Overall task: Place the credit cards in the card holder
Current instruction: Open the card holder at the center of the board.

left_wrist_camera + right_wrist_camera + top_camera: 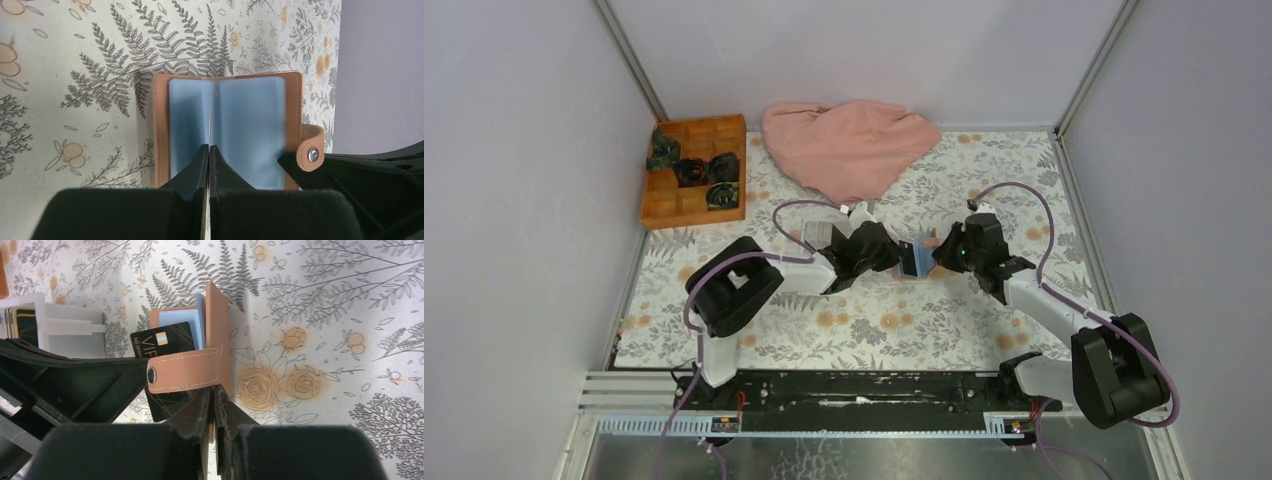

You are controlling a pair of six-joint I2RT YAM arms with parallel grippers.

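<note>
Mid-table, my left gripper (209,148) clamps the black credit card at the open card holder (160,125). My right gripper (214,390) pinches its leather cover. My right wrist view and the top external view show the black credit card (162,340) against its blue pockets.

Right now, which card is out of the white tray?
The black VIP card, held by the left gripper at the holder; the others stand in the tray.
</note>
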